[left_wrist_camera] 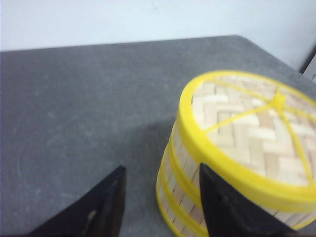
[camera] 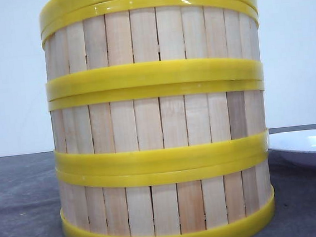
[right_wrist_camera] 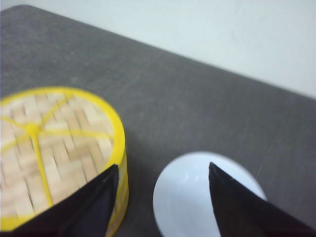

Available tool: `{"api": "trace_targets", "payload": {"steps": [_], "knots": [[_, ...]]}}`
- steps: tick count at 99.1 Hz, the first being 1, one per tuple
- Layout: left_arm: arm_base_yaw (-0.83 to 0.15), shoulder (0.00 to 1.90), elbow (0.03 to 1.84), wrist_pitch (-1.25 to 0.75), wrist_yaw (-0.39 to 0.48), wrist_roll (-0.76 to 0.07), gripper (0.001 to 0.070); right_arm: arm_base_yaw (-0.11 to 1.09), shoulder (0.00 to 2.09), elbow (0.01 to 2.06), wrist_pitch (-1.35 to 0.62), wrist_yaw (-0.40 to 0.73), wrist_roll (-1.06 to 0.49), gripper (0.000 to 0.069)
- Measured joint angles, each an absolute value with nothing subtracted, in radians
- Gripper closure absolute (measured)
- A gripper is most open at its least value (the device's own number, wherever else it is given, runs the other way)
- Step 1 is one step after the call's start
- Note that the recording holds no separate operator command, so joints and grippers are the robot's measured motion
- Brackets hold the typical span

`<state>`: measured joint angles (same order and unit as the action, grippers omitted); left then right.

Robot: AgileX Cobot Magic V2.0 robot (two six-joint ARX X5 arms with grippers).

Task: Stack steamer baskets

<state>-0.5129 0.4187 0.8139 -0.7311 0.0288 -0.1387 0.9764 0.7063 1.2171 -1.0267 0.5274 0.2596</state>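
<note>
— Yellow plastic rims, pale upright wooden slats: the three round steamer baskets (camera: pixel 158 124) are stacked in one column, very near the front camera and filling most of its view, standing on the dark grey table (camera: pixel 21 210).

— And on top of the column?

— A flat woven lid with a yellow rim (left_wrist_camera: pixel 256 128) and yellow spokes crossing it, seated on the uppermost basket. Both wrist views look down on it.

— Where is the left gripper?

— The left gripper (left_wrist_camera: pixel 160 197) is up beside the stack with its two black fingers (left_wrist_camera: pixel 106 207) spread apart and nothing between them but bare table; one finger shows in front of the stack's wall, though whether it touches I cannot tell.

— The right one?

— The right gripper (right_wrist_camera: pixel 160 197) is also wide open and empty, hanging above the gap between the stack and a round white plate (right_wrist_camera: pixel 190 197).

— That plate, in the scene?

— To the right of the stack and a little farther back, apart from it on the table. Beyond everything, a plain pale wall (camera: pixel 8 77).
</note>
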Motion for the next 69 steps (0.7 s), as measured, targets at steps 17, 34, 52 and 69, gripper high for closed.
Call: {"api": "trace_targets", "payload": {"steps": [17, 34, 52, 69], "knots": [[-0.513, 0.387, 0.762, -0.753, 0.029, -0.144, 0.0434, 0.976, 0.64, 1.05, -1.029, 0.527, 0.331, 0.0337], [-0.513, 0.384, 0.762, -0.751, 0.029, -0.146, 0.0434, 0.976, 0.636, 1.033, -1.003, 0.527, 0.368, 0.0337], [-0.513, 0.384, 0.762, -0.751, 0.029, -0.146, 0.0516, 0.976, 0.632, 1.033, -0.975, 0.529, 0.373, 0.0503], [-0.513, 0.384, 0.762, -0.751, 0.029, -0.148, 0.0677, 0.976, 0.632, 1.033, -0.976, 0.543, 0.372, 0.0673]]}}
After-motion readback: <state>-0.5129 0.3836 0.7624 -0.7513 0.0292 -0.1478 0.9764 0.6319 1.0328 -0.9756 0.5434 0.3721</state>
